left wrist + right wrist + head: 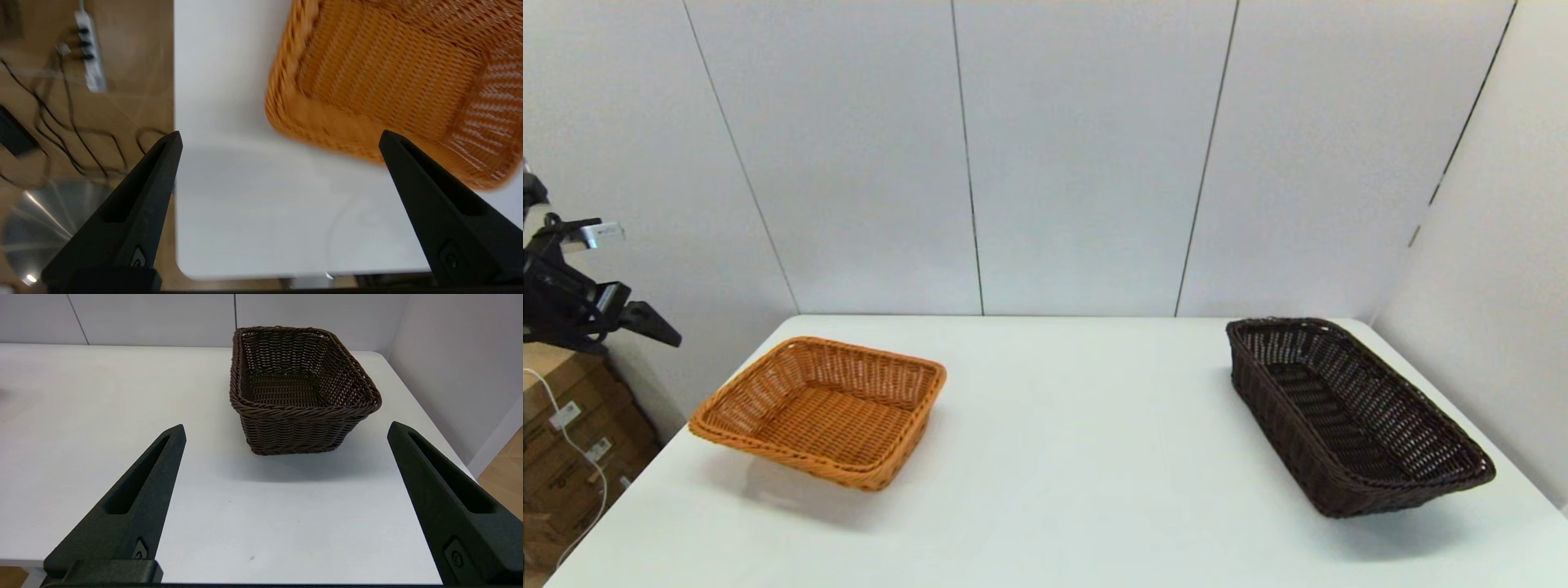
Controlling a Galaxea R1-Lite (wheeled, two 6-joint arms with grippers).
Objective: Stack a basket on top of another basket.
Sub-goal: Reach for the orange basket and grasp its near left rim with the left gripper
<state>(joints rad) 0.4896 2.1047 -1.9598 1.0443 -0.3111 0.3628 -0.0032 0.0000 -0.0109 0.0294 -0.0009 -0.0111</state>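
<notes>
Dark brown basket [1352, 412] sits at three o'clock, orange basket [821, 408] at nine, well apart. Left gripper [280, 136], wide open, probably hovers beside orange; right gripper [286, 428], wide open and empty, faces the brown to lift it.

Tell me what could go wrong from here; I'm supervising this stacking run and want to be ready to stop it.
1. The dark brown woven wicker basket sits close to the white table's right edge; a nudge might push it off.
2. Its open-weave sloping sides could snag or slip from the right gripper's open fingers.
3. The orange-tan woven wicker basket lies far across the table and angled differently, so the stack may seat crooked.
</notes>
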